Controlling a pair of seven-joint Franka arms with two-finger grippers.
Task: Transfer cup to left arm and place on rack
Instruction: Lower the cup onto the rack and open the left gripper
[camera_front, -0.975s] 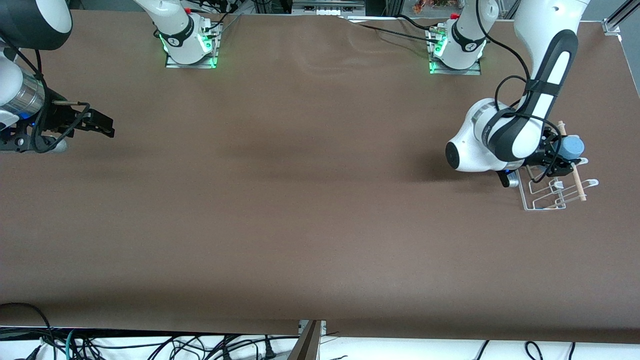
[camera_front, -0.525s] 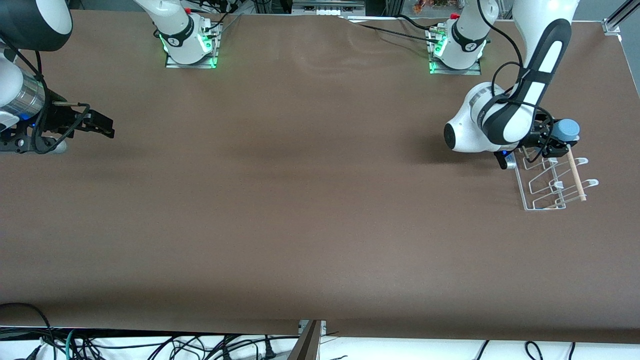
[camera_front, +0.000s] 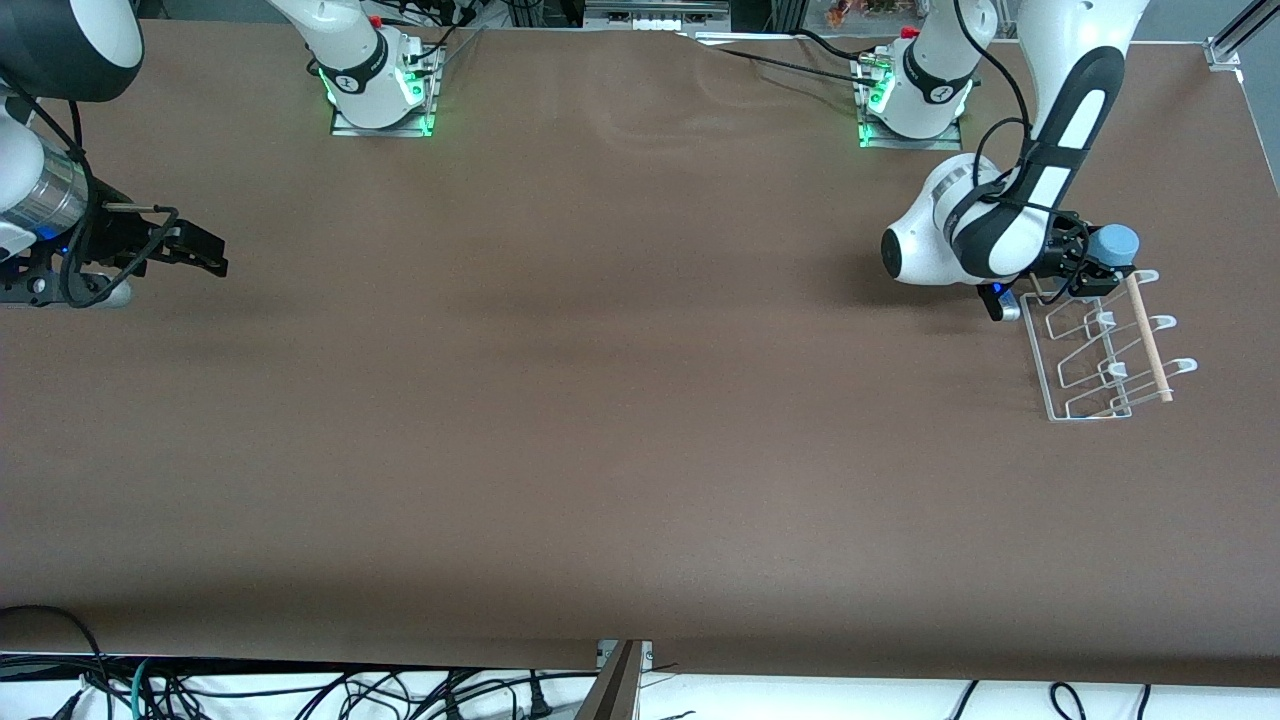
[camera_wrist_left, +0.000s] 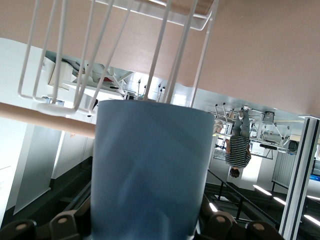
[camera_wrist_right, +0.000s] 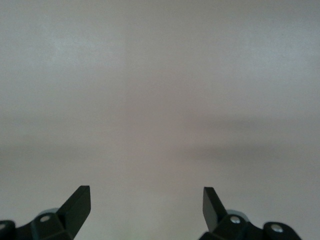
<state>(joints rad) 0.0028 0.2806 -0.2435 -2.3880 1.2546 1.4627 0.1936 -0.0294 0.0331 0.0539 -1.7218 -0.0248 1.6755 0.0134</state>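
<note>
Left gripper (camera_front: 1090, 265) grasping the cup (camera_front: 1113, 243), has pulled back toward the arm bases to the rack (camera_front: 1100, 350) end. Right gripper (camera_front: 205, 252) waits, fingers spread, unmoved.

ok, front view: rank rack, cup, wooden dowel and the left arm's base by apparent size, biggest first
1. rack, widest footprint.
2. left arm's base, a little smaller than the rack.
3. wooden dowel, long but thin.
4. cup, smallest, held in the left gripper at the rack's end farthest from the camera, partly hidden.
</note>
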